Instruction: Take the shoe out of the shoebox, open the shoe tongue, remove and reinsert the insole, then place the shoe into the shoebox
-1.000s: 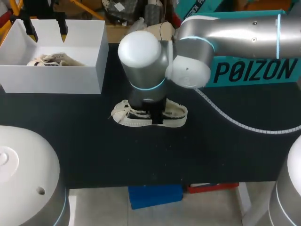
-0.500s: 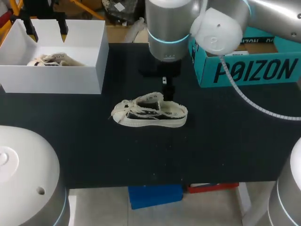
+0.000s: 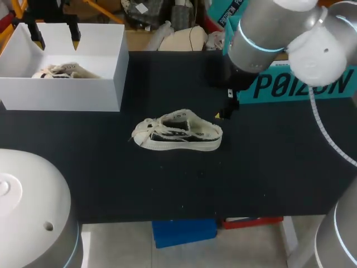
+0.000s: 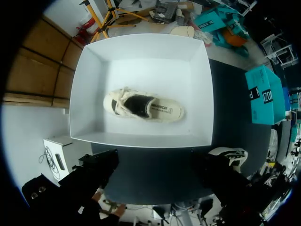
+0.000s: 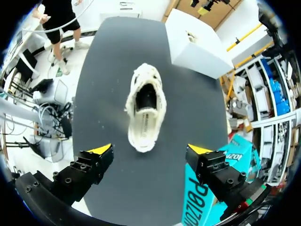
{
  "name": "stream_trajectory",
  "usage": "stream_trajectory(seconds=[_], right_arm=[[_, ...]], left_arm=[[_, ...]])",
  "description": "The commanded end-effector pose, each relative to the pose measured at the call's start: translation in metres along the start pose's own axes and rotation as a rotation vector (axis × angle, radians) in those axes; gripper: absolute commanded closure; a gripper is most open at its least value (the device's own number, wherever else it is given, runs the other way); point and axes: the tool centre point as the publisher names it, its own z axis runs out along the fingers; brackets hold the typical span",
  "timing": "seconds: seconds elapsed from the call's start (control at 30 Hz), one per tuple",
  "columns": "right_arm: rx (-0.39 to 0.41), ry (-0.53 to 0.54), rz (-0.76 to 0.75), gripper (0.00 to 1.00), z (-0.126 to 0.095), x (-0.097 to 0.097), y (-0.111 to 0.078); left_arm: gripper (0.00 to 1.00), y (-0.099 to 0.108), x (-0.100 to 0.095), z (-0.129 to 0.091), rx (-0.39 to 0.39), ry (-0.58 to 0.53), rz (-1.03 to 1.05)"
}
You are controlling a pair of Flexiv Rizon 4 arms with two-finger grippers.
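One tool (image 5: 150,149) farther from shoe (image 5: 146,110)

A shoe (image 3: 177,134) mid-table (image 3: 111,184), shoebox (image 3: 61,95) behind-left holding a second shoe (image 3: 58,71), another box (image 3: 304,84) behind-right

A teal cardboard box (image 3: 290,92) with black lettering sits at the far right of the black table (image 3: 268,178).

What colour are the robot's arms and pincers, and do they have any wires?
The right arm is shiny silver-grey with round joints, a glowing blue ring and a ribbed white cable. The left arm is pale grey too. The right pincer and left pincer are black and blocky, with bright yellow tips.
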Motion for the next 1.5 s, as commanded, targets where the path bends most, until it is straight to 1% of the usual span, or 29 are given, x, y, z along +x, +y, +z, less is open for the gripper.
stream_trajectory(seconds=[0.03, 1.23, 1.37, 1.43, 1.5], right_arm=[[-0.178, -0.006, -0.001, 0.0, -0.002, 0.003, -0.013], [-0.178, -0.006, -0.001, 0.0, -0.002, 0.003, -0.013], [-0.246, 0.006, 0.007, 0.0, 0.012, 0.003, -0.02], [-0.266, 0.014, 0.01, 0.0, 0.019, 0.002, -0.023], [-0.306, 0.011, 0.01, 0.0, 0.025, 0.0, -0.024]], left_arm=[[0.0, 0.0, 0.0, 0.0, -0.001, -0.001, -0.001], [0.0, 0.0, 0.0, 0.0, -0.001, -0.001, -0.001], [0.0, 0.0, 0.0, 0.0, -0.001, -0.001, -0.001], [0.0, 0.0, 0.0, 0.0, -0.001, -0.001, -0.001], [0.0, 0.0, 0.0, 0.0, -0.001, -0.001, -0.001]])
